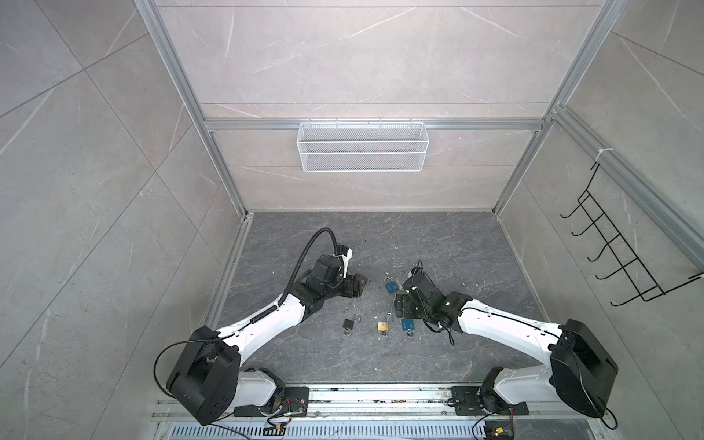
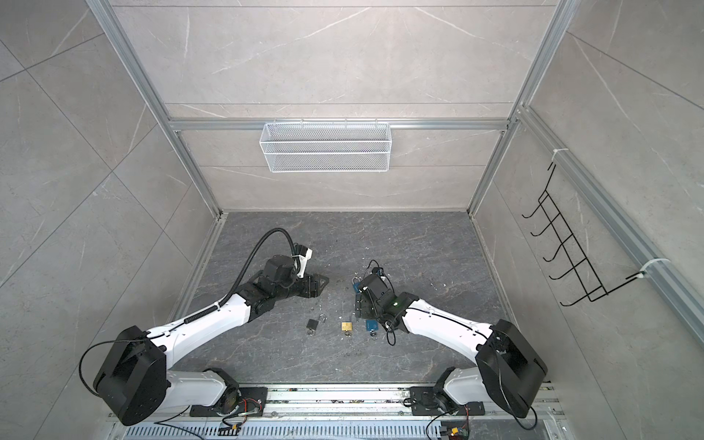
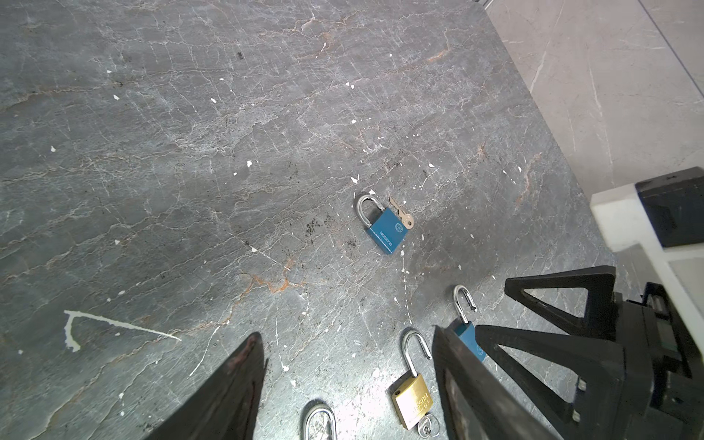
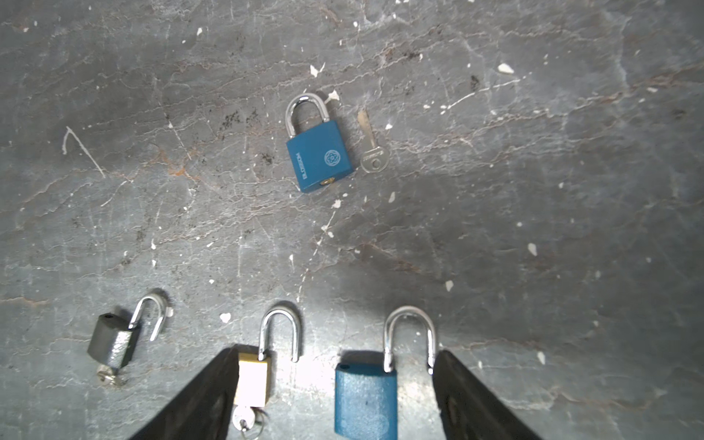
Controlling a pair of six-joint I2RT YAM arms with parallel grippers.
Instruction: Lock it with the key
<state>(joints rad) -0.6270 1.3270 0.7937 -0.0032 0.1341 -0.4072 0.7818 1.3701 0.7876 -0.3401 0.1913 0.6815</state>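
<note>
Left claw (image 3: pixel 346 333) hangs spread and empty above the table (image 4: pixel 571 228). Grey padlock (image 4: pixel 112 344), brass padlock (image 4: pixel 253 379) and blue padlock (image 4: pixel 365 400) lie in a row, shackles open; right claw (image 4: pixel 337 350), spread and holding nothing, hovers over the blue one. Seemingly the approach; next, close squarely on its body

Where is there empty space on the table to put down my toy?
The widest bare patch lies on the gray table between the shut blue padlock and the back wall. Another lies between the row of three open padlocks and the front rail. It is crowded in the middle, between the left gripper and the right gripper.
</note>
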